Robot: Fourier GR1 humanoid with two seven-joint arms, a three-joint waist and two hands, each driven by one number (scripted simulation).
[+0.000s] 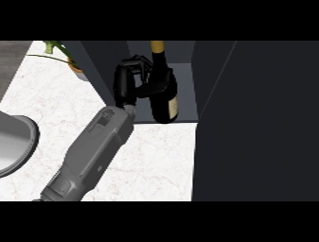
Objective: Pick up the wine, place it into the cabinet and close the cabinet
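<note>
My left hand [128,80] is curled round the wine [163,92], which I hold upright at the front edge of the open cabinet [100,64] at the far side of the counter [155,160]. Picking up is done, and placing looks nearly done. I judge that getting it inside, letting go and shutting the door [273,123] on the right remain. The bottle's pale label [174,108] shows no writing I can read.

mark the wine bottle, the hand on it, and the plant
wine bottle [166,108]: head view, lower body.
left hand [125,80]: head view, back of the hand.
plant [53,47]: head view, green leaves.
</note>
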